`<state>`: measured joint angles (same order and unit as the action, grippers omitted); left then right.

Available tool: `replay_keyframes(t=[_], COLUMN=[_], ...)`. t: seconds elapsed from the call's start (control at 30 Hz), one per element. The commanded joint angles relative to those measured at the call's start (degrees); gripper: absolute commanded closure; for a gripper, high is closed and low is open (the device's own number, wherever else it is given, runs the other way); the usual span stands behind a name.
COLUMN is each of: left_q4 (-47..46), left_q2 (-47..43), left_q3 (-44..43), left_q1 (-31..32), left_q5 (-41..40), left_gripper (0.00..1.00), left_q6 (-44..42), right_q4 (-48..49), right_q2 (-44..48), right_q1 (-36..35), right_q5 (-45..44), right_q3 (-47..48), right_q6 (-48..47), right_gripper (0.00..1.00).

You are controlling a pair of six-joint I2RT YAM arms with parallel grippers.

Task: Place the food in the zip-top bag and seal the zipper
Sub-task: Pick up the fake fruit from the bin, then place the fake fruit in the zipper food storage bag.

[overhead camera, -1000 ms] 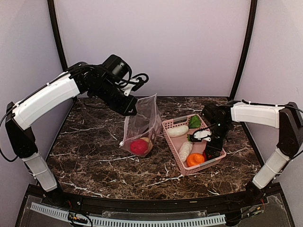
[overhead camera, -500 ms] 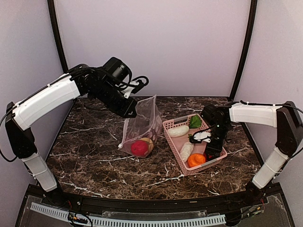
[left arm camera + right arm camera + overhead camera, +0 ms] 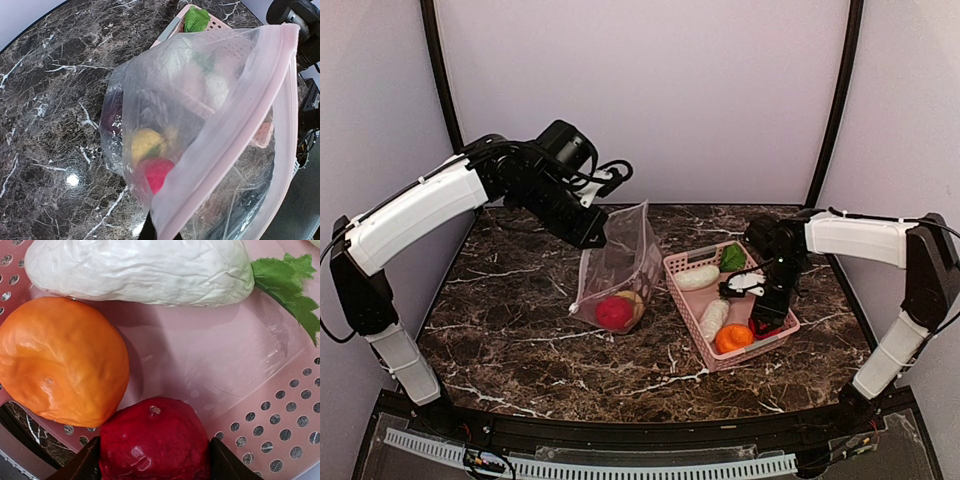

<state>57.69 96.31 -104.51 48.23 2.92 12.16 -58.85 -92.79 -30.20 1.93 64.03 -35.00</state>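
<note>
My left gripper point(image 3: 595, 236) is shut on the top corner of the zip-top bag point(image 3: 617, 262) and holds it upright on the table. The pale pink zipper point(image 3: 235, 120) runs along the bag's open mouth. Inside lie a red ball point(image 3: 156, 173), a yellow-peach ball point(image 3: 144, 143) and a dark purple piece point(image 3: 112, 113). My right gripper point(image 3: 761, 318) reaches down into the pink basket point(image 3: 676, 263). Both fingers point(image 3: 79, 467) press against the sides of a dark red ball point(image 3: 152, 437), which rests on the basket floor beside the orange point(image 3: 60, 360) and a white radish point(image 3: 140, 270).
The basket point(image 3: 215, 355) stands right of the bag and also holds a second white radish point(image 3: 697, 277) and a green leafy piece point(image 3: 731, 257). Dark marble table point(image 3: 510, 330) lies all round. Pale walls and black corner posts point(image 3: 833, 110) close the back.
My right gripper's jaws have narrowed onto the dark red ball in the basket. The left arm and the bag have stayed put.
</note>
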Motion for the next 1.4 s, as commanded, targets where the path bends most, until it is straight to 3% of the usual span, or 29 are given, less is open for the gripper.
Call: replay_keyframes(t=[0.0,0.1,0.23,0.3,0.5,0.63,0.9,1.07,1.37], left_q4=[7.8,14.1,15.5,12.5,1.2,-5.7,-9.2,-12.2,-15.5], left_q2=[-4.1,-6.7,-10.6,-12.6,-7.6,-3.9,-1.2,-0.3,-3.0], left_q3=[-3.6,-6.7,-9.5,-7.5,2.2,5.2,3.8,5.4,5.0], left_q1=[-0.3,-1.5,-2.0,-2.0,-1.8,-0.9,-0.8,-0.8,-0.8], left_q5=[-12.7,-21.3,-22.1,-18.6,5.8,10.5,10.1,10.9,8.7], left_gripper=[0.99,0.99,0.99,0.99,0.99,0.99,0.99,0.99,0.99], left_q6=[-3.8,-5.4,-5.9,-4.7,1.9,4.0,4.0,6.2,8.9], right_q4=[-1.8,-3.2,-3.5,-3.5,-3.7,-4.5,-5.8,-1.0,8.0], right_q2=[1.3,2.4,3.2,3.3,3.4,3.2,4.8,5.0,1.4], right_q1=[0.5,0.5,0.5,0.5,0.5,0.4,-1.5,-3.9,-10.4], right_q5=[2.8,6.5,9.1,10.5,13.7,16.9,34.4,44.3,46.6], right_q3=[3.1,5.7,9.0,10.3,13.7,17.1,27.9,33.8,38.2], right_q6=[0.8,0.8,1.0,1.1,0.8,0.4,-2.2,-0.9,3.2], right_gripper=[0.45,0.45,0.45,0.45,0.45,0.45,0.44,0.46,0.46])
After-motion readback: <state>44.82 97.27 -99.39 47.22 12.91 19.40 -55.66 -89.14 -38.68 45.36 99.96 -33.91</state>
